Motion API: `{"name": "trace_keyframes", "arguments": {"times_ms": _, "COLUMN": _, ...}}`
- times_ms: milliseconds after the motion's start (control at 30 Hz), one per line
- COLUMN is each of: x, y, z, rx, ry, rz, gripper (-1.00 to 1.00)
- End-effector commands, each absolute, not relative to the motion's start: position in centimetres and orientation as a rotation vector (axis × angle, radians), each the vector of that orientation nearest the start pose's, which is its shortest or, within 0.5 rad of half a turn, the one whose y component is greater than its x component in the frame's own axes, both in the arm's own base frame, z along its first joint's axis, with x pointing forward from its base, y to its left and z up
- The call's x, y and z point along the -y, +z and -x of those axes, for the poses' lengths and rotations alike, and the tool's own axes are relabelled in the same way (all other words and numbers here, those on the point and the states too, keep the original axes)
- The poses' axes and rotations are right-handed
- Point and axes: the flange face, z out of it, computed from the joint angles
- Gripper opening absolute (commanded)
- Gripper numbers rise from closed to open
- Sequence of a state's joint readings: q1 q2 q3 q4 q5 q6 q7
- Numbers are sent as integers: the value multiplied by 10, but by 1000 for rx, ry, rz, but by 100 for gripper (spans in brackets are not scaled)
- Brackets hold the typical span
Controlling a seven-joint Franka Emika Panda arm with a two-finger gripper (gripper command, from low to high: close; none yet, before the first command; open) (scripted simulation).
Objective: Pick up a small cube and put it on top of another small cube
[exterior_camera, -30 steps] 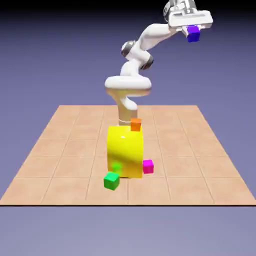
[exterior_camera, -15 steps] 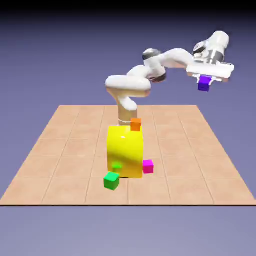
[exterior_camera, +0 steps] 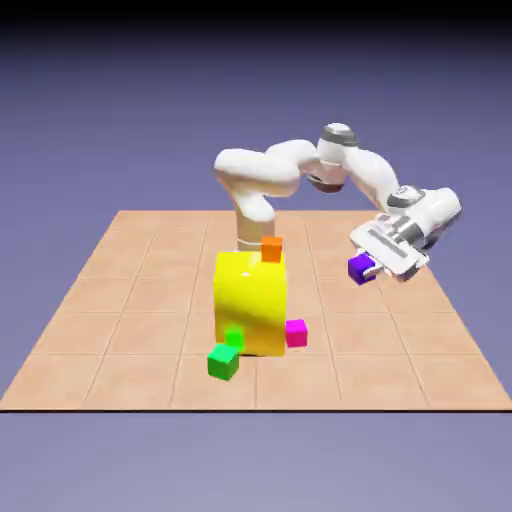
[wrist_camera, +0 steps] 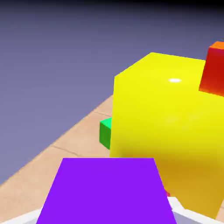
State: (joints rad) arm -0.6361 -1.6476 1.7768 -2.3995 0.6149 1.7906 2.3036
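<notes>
Blue-violet backdrop surrounds the tiled counter (exterior_camera: 150, 300), over which we see the end effector (exterior_camera: 368, 268) tilted, closed firmly on the purple cube (exterior_camera: 361, 269), held aloft toward the exterior view's right; we find an orange cube (exterior_camera: 272, 249) atop the yellow block (exterior_camera: 250, 305), with green (exterior_camera: 223, 362) and magenta cubes (exterior_camera: 296, 333) near its base
</notes>
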Motion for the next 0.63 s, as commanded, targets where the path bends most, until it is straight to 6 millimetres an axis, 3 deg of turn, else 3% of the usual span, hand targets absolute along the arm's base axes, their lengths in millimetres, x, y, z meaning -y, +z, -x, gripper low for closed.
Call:
{"name": "trace_keyframes", "arguments": {"times_ms": 0, "x": -286, "y": 187, "z": -284, "rx": -2493, "ry": -1861, "rz": 1495, "gripper": -100}}
{"name": "trace_keyframes", "arguments": {"times_ms": 133, "x": -240, "y": 138, "z": -293, "rx": -2590, "ry": -2002, "rz": 1290, "gripper": -100}}
{"name": "trace_keyframes", "arguments": {"times_ms": 533, "x": -193, "y": 103, "z": -300, "rx": -2590, "ry": -2002, "rz": 1291, "gripper": -100}}
{"name": "trace_keyframes", "arguments": {"times_ms": 567, "x": -193, "y": 103, "z": -300, "rx": -2590, "ry": -2002, "rz": 1291, "gripper": 100}}
{"name": "trace_keyframes", "arguments": {"times_ms": 600, "x": -193, "y": 103, "z": -300, "rx": -2590, "ry": -2002, "rz": 1291, "gripper": 100}}
